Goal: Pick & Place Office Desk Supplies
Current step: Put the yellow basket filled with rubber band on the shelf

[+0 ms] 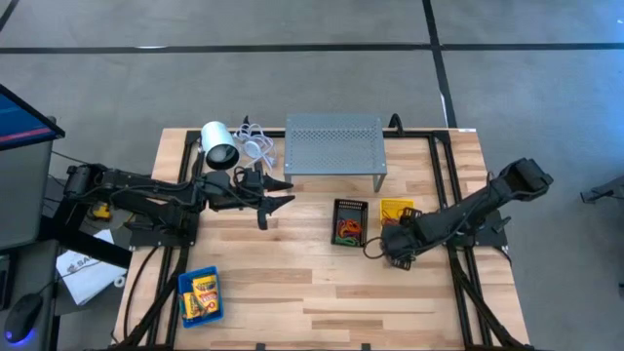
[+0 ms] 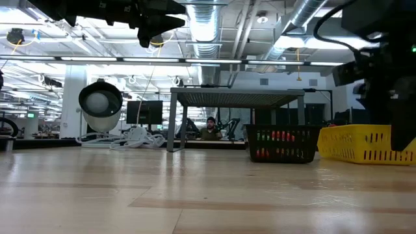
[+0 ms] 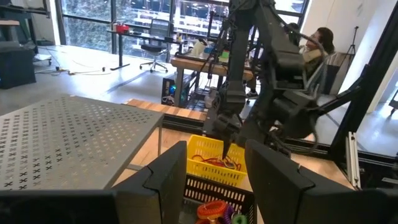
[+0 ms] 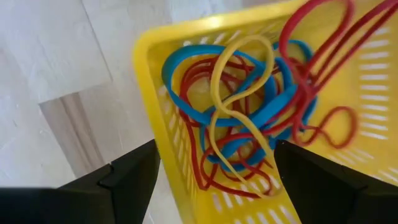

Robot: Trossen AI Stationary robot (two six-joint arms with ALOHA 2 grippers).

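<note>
A: Yellow plastic, that bin (image 4: 163, 118) under the right pincer (image 4: 214, 171). Its fingers stand apart over the rim, nothing between them, and red, blue and yellow bands (image 4: 249, 118) lie tangled inside.

B: Where does the bin sit on the bench (image 1: 292, 283)?

A: Toward the right edge, just beside the black bin (image 1: 348, 221), which holds red and orange bands (image 1: 345, 232). Both lie in front of the grey stand (image 1: 333, 144) at the far edge.

B: And the left pincer (image 1: 276, 195)?

A: It hangs in the air near the stand's left end, fingers partly apart and empty, beside the white cylinder (image 1: 219, 144).

B: The crayons?

A: Yellow boxes show in the blue bin (image 1: 185, 310), near the front left corner, well apart from both arms.
</note>
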